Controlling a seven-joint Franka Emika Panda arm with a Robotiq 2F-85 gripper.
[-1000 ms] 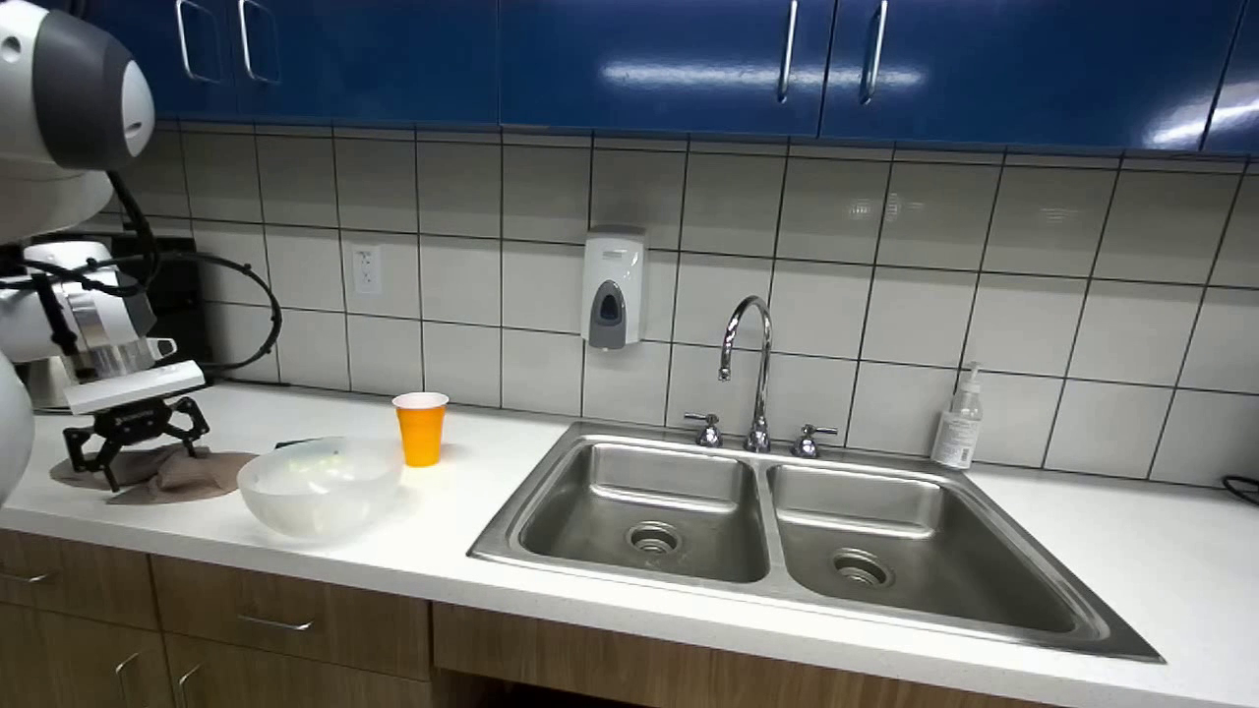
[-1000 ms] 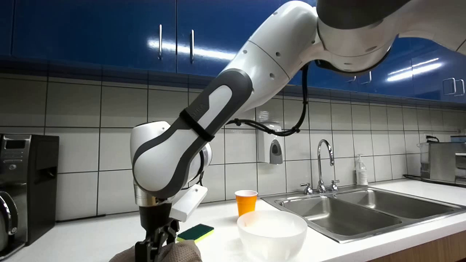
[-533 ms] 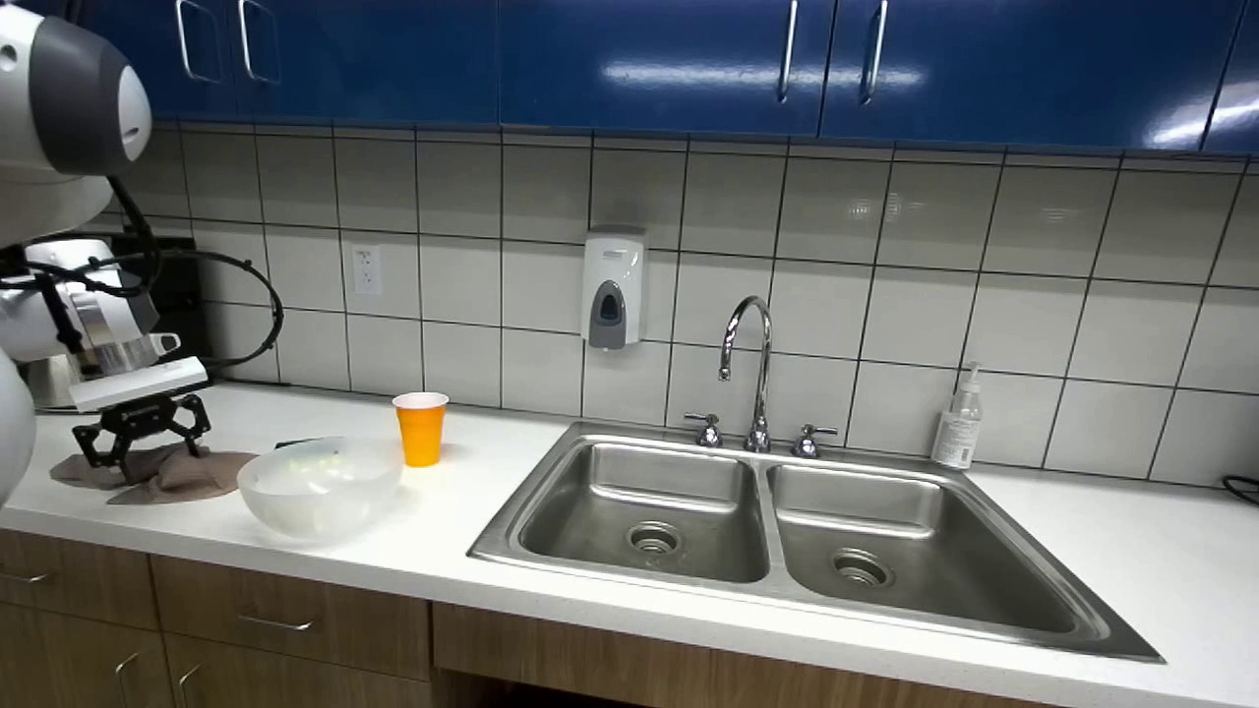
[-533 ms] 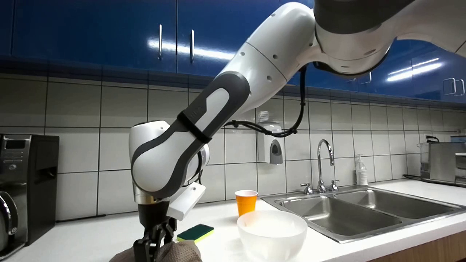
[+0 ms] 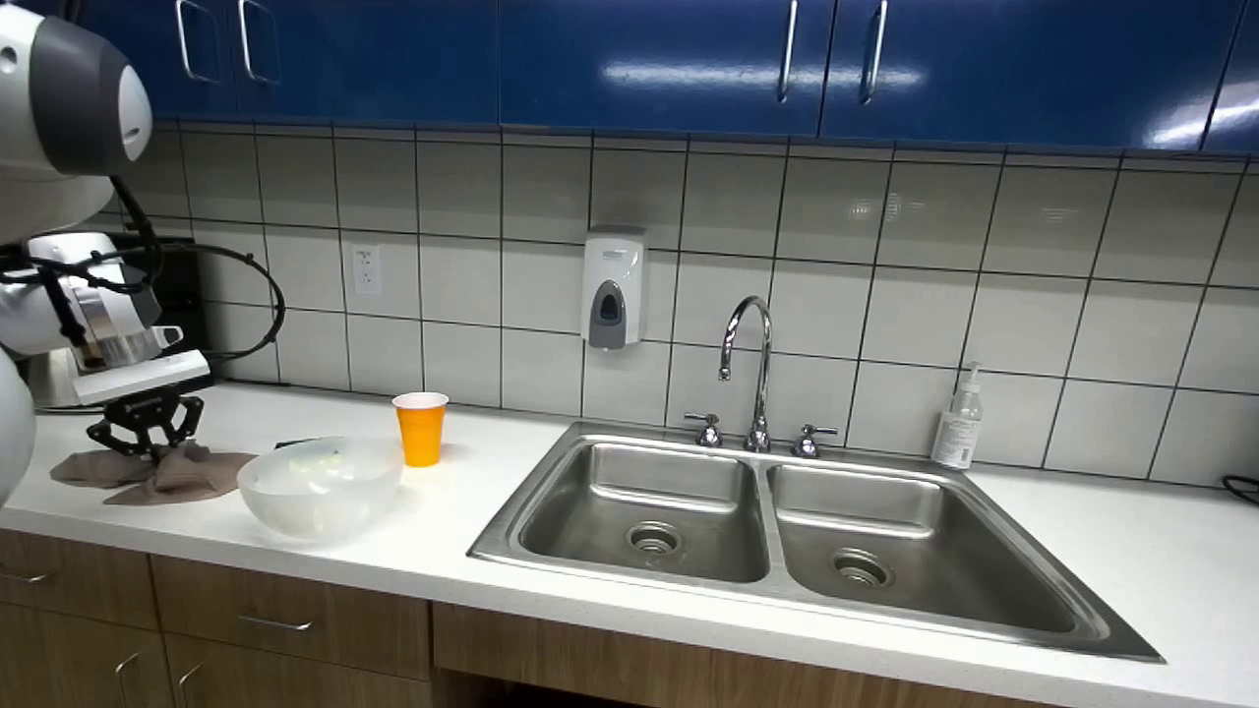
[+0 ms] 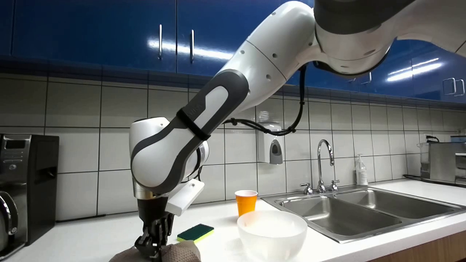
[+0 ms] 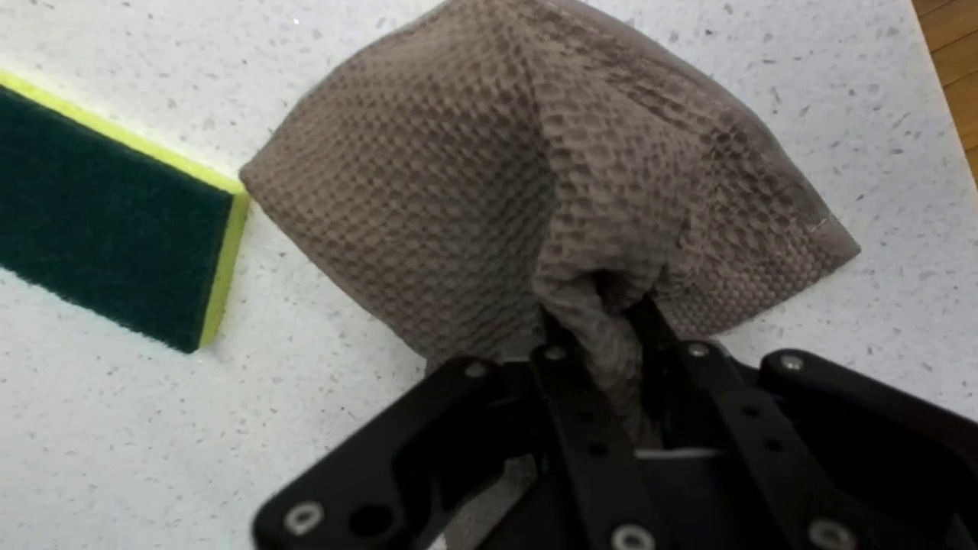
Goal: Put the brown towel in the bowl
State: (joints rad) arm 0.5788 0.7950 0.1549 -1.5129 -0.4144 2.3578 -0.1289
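The gripper (image 7: 602,325) pinches a fold of the brown towel (image 7: 458,191); lift it till its corners clear the bowl (image 6: 272,243); move right, then drop it in.

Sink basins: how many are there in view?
2, side by side in both exterior views: one basin nearer the translucent bowl, the other basin nearer the pump bottle.

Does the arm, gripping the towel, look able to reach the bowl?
Likely yes, after a lift: the end effector pinches a fold of the towel, the bowl is open on top, and nothing tall seems to stand between; the sponge lies low and the cup is behind the bowl.
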